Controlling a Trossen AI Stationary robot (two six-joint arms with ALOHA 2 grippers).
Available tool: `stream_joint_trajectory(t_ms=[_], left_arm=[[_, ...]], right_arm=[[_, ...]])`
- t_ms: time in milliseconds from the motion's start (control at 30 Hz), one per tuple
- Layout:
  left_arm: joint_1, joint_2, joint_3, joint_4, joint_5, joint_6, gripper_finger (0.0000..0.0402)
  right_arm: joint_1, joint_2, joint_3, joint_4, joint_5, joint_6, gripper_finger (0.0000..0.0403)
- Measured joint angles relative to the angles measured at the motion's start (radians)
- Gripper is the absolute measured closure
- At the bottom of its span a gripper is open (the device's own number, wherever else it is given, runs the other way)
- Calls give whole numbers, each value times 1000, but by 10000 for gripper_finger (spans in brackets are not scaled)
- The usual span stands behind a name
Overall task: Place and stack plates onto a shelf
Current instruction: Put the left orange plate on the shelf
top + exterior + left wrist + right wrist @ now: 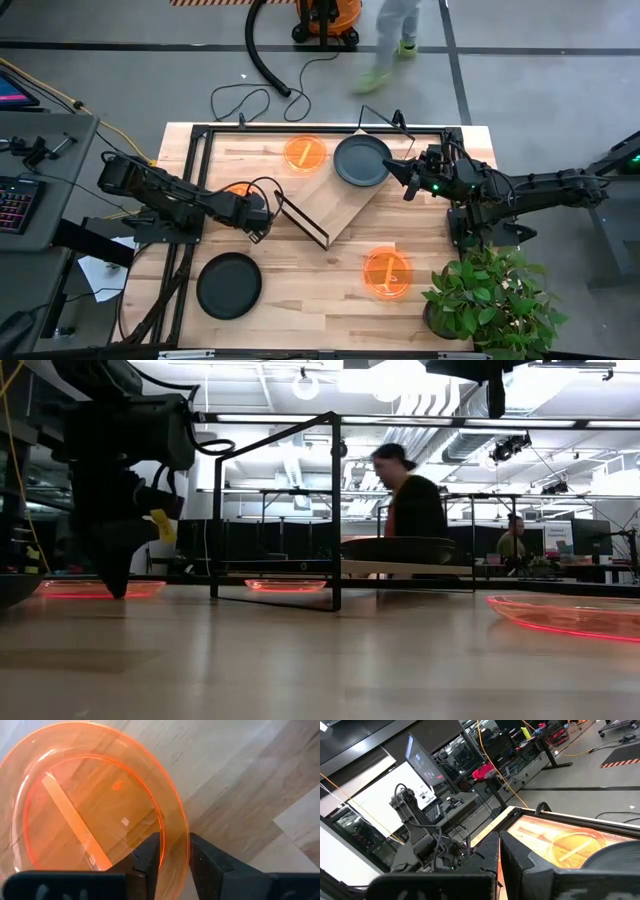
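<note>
1. High view: left gripper [262, 222] at orange plate [238, 190] beside shelf [335, 195]; right gripper [404, 176] by dark plate [361, 160] on shelf.
2. Left wrist view: jaws closing astride orange plate [95, 805] rim; not yet gripping.
3. Right wrist view: jaws nearly pressed together, empty.

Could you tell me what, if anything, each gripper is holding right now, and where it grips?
The left gripper is closing on an orange plate's rim but does not hold it yet. The right gripper holds nothing.

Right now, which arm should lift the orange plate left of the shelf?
Left. Its gripper already has its jaws astride that orange plate's rim. The right gripper is across the shelf, beside the dark plate.
</note>
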Motion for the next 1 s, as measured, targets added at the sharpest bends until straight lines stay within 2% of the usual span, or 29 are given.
stream_joint_trajectory(t_ms=[200,533,667,833,1000], left_arm=[[-7,-32,3,-4,-2,58,392],[0,-236,90,-33,-2,158,401],[0,-318,147,-99,-21,204,401],[37,-370,279,-209,-62,321,401],[124,-354,472,-251,-91,552,401]], right_arm=[[0,0,0,-3,-7,0,403],[0,0,0,-3,-18,0,403],[0,0,0,-3,-18,0,403],[0,0,0,-3,-18,16,403],[0,0,0,-3,-22,16,403]])
